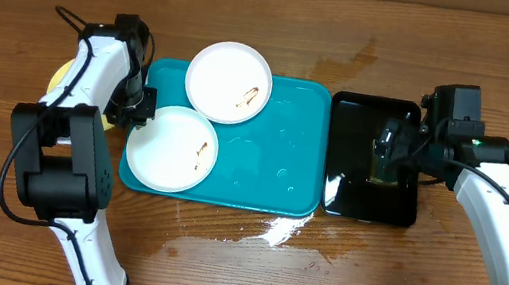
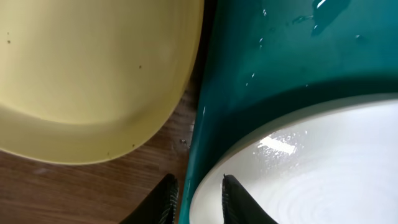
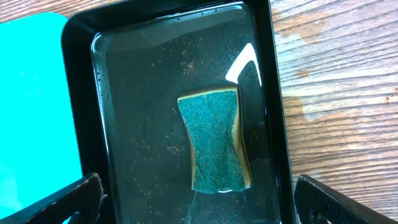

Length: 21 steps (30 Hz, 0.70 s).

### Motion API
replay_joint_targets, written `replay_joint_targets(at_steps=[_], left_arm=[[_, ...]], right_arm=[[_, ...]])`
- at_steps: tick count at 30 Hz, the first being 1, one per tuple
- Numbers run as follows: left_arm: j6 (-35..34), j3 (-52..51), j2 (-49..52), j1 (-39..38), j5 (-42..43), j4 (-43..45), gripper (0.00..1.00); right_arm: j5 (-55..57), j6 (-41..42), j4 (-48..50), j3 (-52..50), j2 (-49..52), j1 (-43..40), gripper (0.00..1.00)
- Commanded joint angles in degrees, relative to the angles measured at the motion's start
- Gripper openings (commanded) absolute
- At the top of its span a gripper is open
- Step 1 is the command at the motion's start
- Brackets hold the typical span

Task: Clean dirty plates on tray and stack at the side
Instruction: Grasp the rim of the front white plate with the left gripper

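Two white dirty plates with brown smears lie on the turquoise tray [image 1: 281, 167]: one at the back [image 1: 229, 81], one at the front left [image 1: 171, 147]. My left gripper [image 1: 136, 105] is at the tray's left edge, part open around the front-left plate's rim [image 2: 323, 162]. One finger [image 2: 165, 199] is outside the tray rim [image 2: 280, 62] and the other rests on the plate. A pale yellow-green plate [image 2: 93, 74] lies on the wood beside the tray, partly under the left arm [image 1: 61, 83]. My right gripper [image 3: 199, 208] hangs open above a green sponge [image 3: 214, 143].
The sponge lies in shallow water in a glossy black tray [image 1: 366, 205] right of the turquoise one. Water beads sit on the turquoise tray floor. A white wet spill [image 1: 282, 230] marks the table at the tray's front edge. Cardboard runs along the back.
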Motion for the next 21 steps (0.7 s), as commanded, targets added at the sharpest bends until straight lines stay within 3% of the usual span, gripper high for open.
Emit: replay_joint_targets(at_steps=[1,9,17,21], left_arm=[[0.33,-2.29,-1.53,0.24,2.32,1.11,0.26],[1.31,-7.21,-1.53,0.22,7.13,3.67,0.24],[3.28,-7.19,-1.55,-0.44,21.09,1.09,0.24],[3.26,-7.21,-1.55,-2.29,21.38,0.87,0.24]], right_arm=[[-0.28,0.09,0.11,0.5,0.33,-0.07,1.0],[-0.28,0.09,0.11,0.5,0.31,-0.07,1.0],[-0.28,0.09,0.11,0.5,0.31,-0.07,1.0],[-0.28,0.09,0.11,0.5,0.33,-0.07,1.0]])
